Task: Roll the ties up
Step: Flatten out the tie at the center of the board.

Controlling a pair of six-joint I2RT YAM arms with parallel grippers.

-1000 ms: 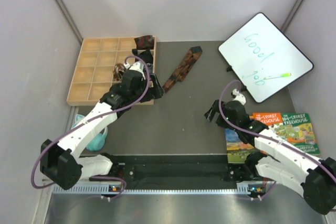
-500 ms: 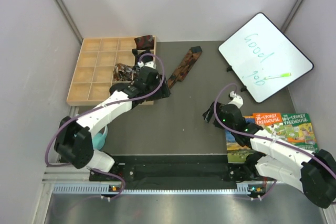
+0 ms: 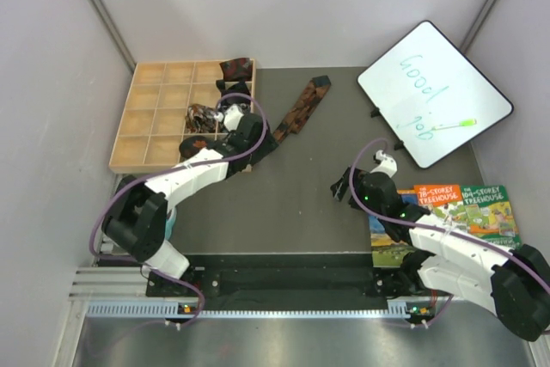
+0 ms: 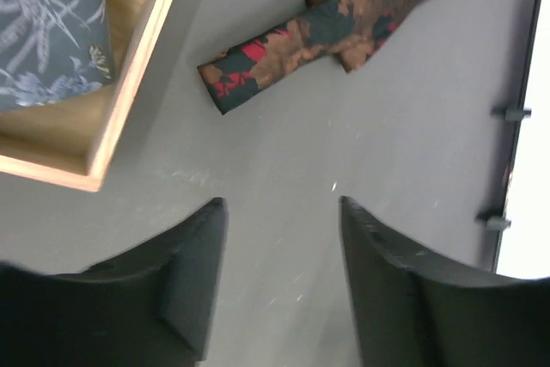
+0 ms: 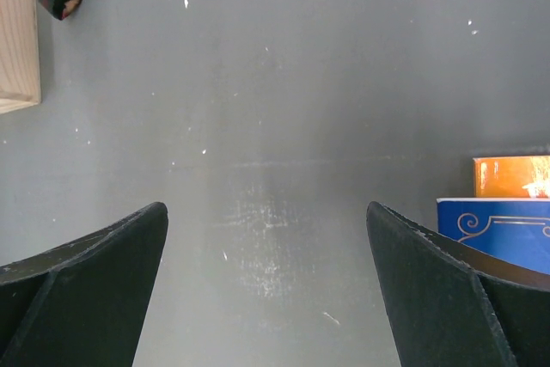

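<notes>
Grey table [image 3: 309, 204], pale walls [image 3: 301, 6]; left end effector [image 4: 282, 217] and right end effector [image 5: 266, 217] spread.

The long tie [image 4: 326, 27] runs off the left wrist view's top edge.

A dark grey table [image 3: 284, 204] stands in a booth of plain pale walls [image 3: 284, 6] at the back, left and right, which meet at grey corner strips [image 3: 99, 6]. The light is soft and even, and faint scuffs show on the tabletop. A ribbed metal rail [image 3: 284, 308] runs along the near edge. A whiteboard [image 3: 447, 75] sits askew at the far right corner.
</notes>
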